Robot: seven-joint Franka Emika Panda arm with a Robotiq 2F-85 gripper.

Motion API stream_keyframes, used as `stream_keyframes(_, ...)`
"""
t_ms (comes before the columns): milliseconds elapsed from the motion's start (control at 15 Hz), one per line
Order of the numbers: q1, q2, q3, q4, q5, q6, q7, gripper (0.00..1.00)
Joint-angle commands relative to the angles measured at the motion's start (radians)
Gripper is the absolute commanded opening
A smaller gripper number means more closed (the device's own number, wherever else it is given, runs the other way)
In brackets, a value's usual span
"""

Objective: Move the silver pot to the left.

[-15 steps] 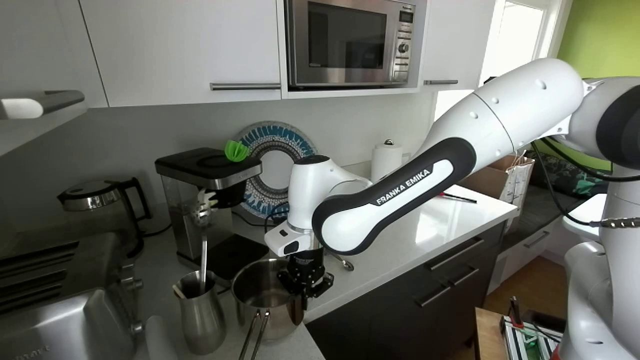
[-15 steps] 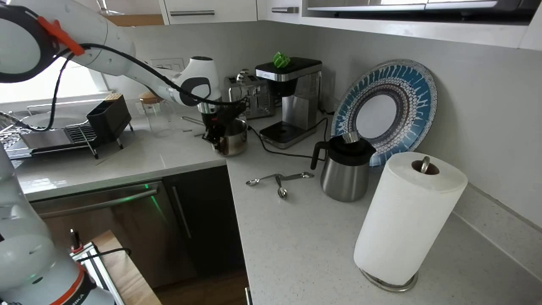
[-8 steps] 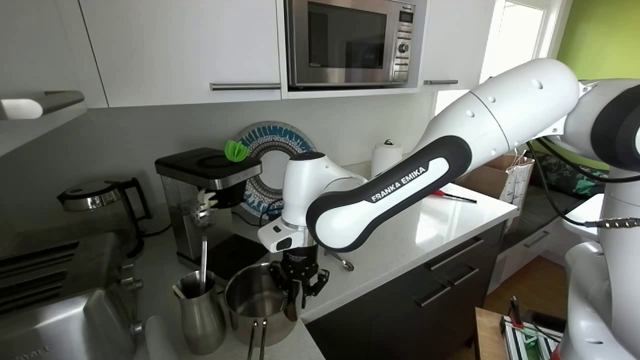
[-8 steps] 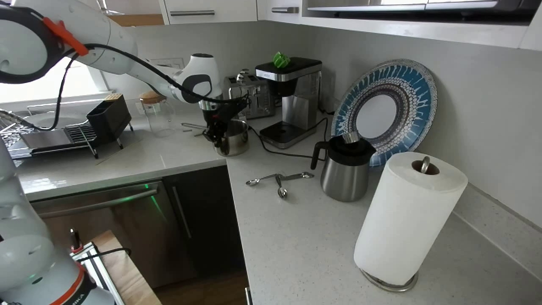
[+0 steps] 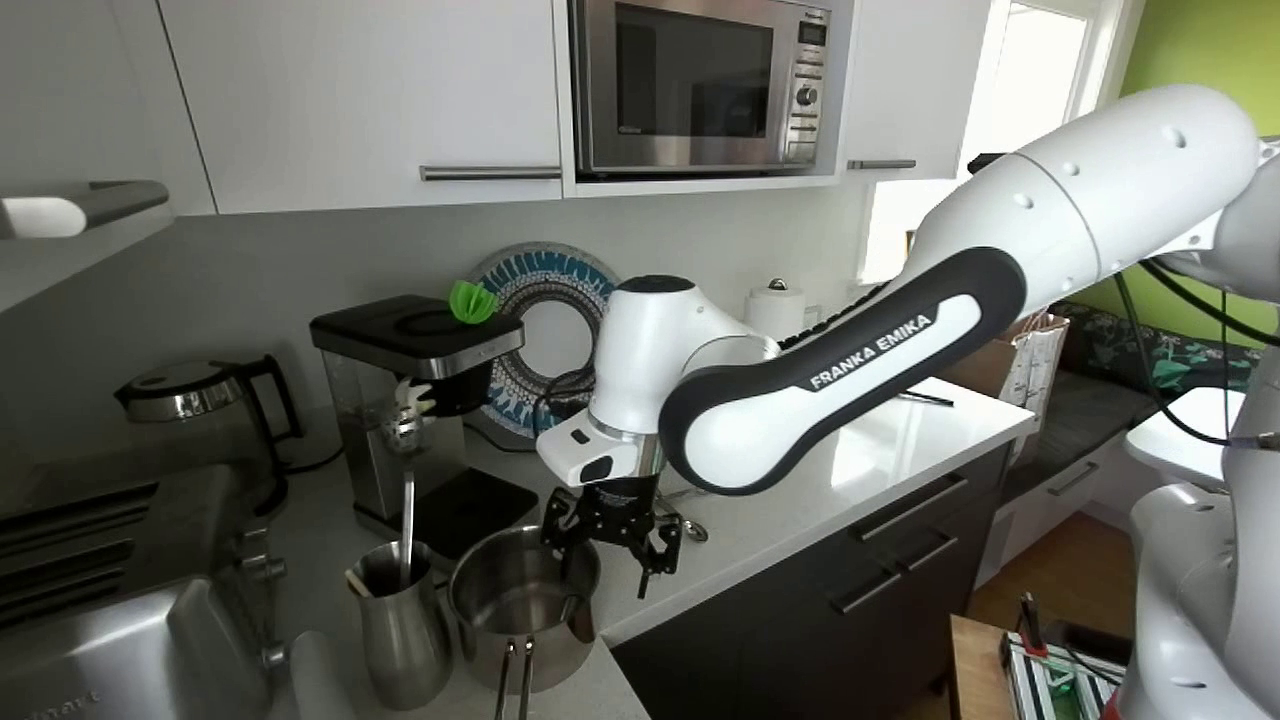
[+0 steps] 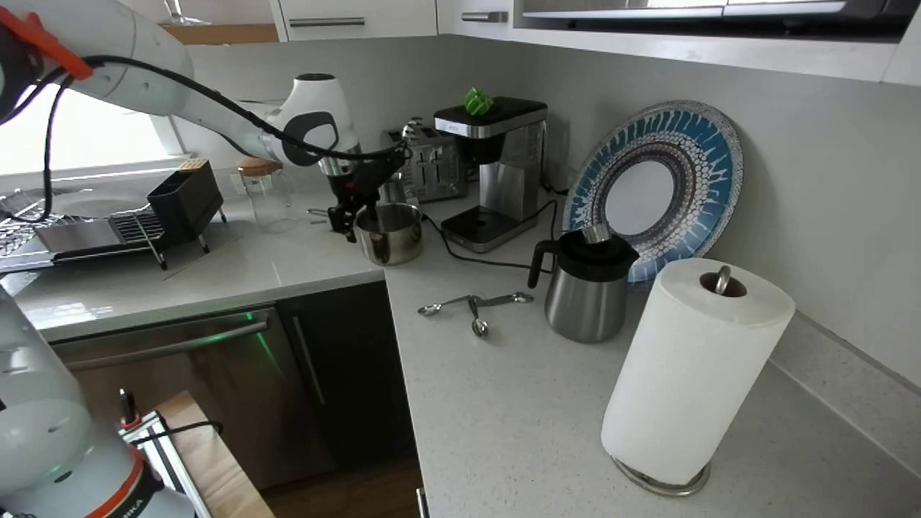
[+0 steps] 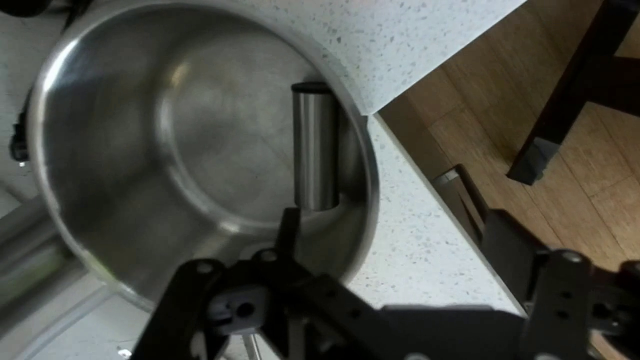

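Observation:
The silver pot (image 5: 475, 625) stands upright on the counter beside its front edge, its wire handle (image 5: 514, 680) pointing toward that camera. It shows in both exterior views, its near wall (image 6: 396, 248) shiny. My gripper (image 5: 605, 582) stands open over the pot's rim, holding nothing. In the wrist view one finger (image 7: 289, 230) overlaps the pot's mouth; the other finger (image 7: 510, 245) is outside, past the counter edge, with the rim (image 7: 372, 190) between them. How far the inner finger dips below the rim I cannot tell. A small steel cylinder (image 7: 315, 150) leans inside the pot.
Close beside the pot is a tall steel jug (image 5: 405, 630) with utensils, then a toaster (image 5: 150, 610). A coffee maker (image 5: 420, 420) stands behind. Measuring spoons (image 6: 475, 306), a carafe (image 6: 586, 295) and a paper towel roll (image 6: 691, 374) occupy the other counter stretch.
The pot slid slightly toward the steel jug in the earlier half second and its handle swung a little; since then it has stayed put. My gripper has opened and risen away from the rim.

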Motion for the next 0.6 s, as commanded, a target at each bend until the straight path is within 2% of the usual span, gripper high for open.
stream_keyframes(0,0.01,-0.182,0.015,-0.237,-0.089,0.228,0.022,1.0)
stream_keyframes(400,0.036,-0.346,0.01,-0.476,-0.319,0.311,-0.074,1.0)
stream_keyframes(467,0.043,-0.264,0.006,-0.38,-0.273,0.275,-0.024,1.0)
stream_keyframes(533,0.045,-0.28,0.005,-0.403,-0.28,0.28,-0.025,1.0)
